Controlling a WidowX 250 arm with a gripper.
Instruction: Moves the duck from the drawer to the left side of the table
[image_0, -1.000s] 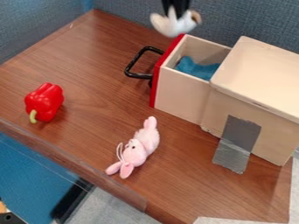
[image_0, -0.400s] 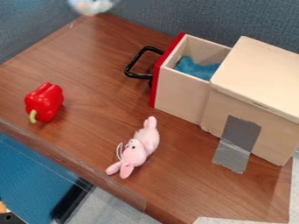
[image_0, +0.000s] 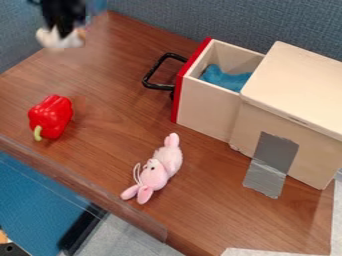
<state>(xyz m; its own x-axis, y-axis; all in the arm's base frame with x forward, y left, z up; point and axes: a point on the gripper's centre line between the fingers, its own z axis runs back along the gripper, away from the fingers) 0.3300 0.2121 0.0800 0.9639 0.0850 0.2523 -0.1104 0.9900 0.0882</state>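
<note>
"So, what's different now, if twelve is the far edge of the view?"

"The duck (image_0: 56, 41), mainly. A second ago it hangs up at half past twelve, by the front of the drawer (image_0: 207, 110); then it swings across at the top edge, near eleven. Now it's between ten and eleven, further left and a bit lower than in that last view."

"And the gripper (image_0: 63, 33)?"

"Closed on the duck, which hangs beneath it, above the far left part of the table (image_0: 110, 142). I see no contact with the wood."

"Anything else shifted?"

"No. The drawer is open at one o'clock, just as before, with the blue cloth (image_0: 224, 78) inside. The red pepper (image_0: 52, 117) is at nine and the pink rabbit (image_0: 155, 172) lies between six and seven, both where they were."

"What does that mean for the job?"

"Getting it out of the drawer is done, and I'd call the carry nearly over. What's left is lowering and letting go."

"Any worry?"

"Two, I'd guess. Released too high, a soft toy could tip or roll towards the table's edge. And drifting down to nine would bring it onto the pepper, so I'd set it down around ten."
</note>
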